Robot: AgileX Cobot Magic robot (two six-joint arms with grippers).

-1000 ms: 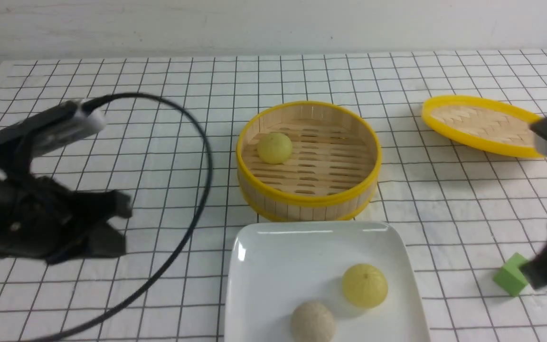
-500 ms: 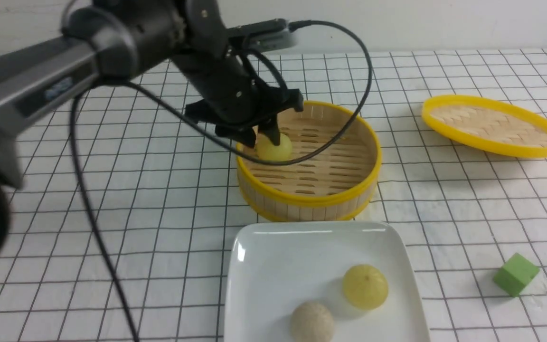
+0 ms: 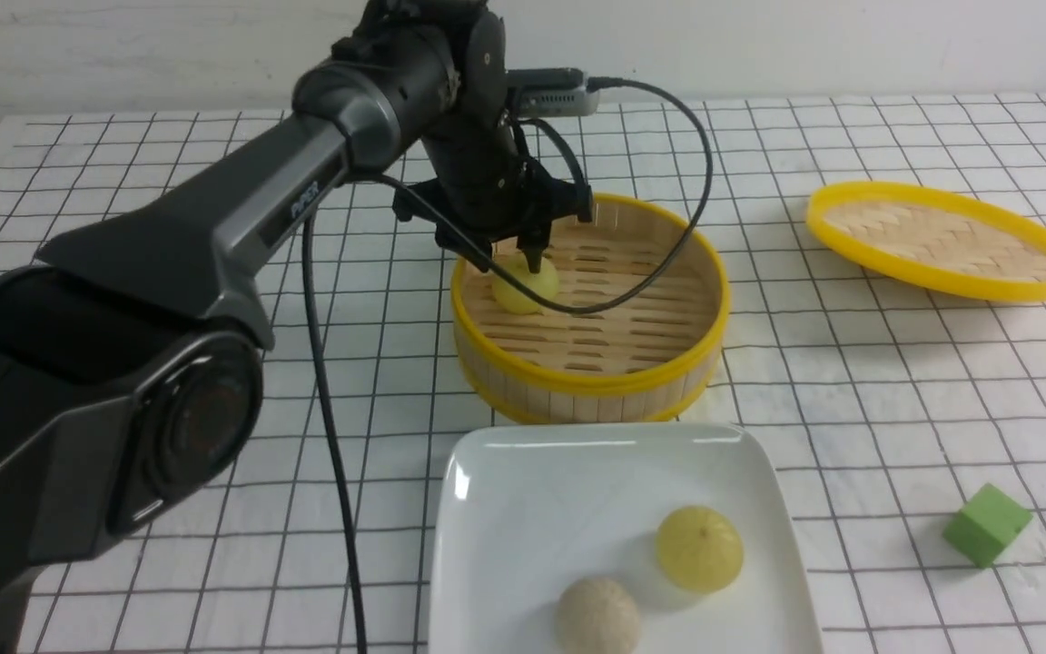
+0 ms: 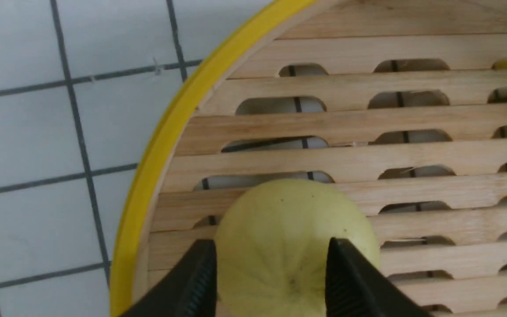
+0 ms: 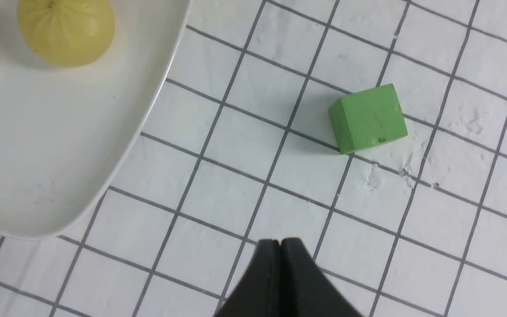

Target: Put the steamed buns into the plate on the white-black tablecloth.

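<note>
Buns are split in the front view. One bun (image 3: 524, 287) lies on the slats of the steamer (image 3: 588, 386) at frame centre, near its left wall. The other bun (image 3: 698, 548) lies on the plate (image 3: 532, 490) at lower centre, beside a beige bun (image 3: 597, 616). Steamer and plate both stand on the cloth (image 3: 850, 381), the plate just in front of the steamer. My left arm stretches from the lower left, and the left gripper (image 3: 512, 265) points down over the bun in the steamer, its tips at the bun's top. A black cable (image 3: 323, 381) loops from the wrist across the steamer. A lid (image 3: 941, 238) lies at the upper right and a green cube (image 3: 986, 525) at the lower right.

In the left wrist view, that bun (image 4: 288, 246) sits between the two black fingers (image 4: 196, 281), which stand apart, one at each side of it. It rests on the slats, close to the steamer's yellow rim (image 4: 165, 145). I cannot tell whether the fingers press on it or only flank it.

In the right wrist view, the right gripper (image 5: 281, 241) hangs over bare cloth with its fingers pressed together and nothing between them. The cube (image 5: 368, 119) lies near, apart from the tips. A corner of the plate (image 5: 60, 145) shows, with the other bun (image 5: 66, 31) on it.
</note>
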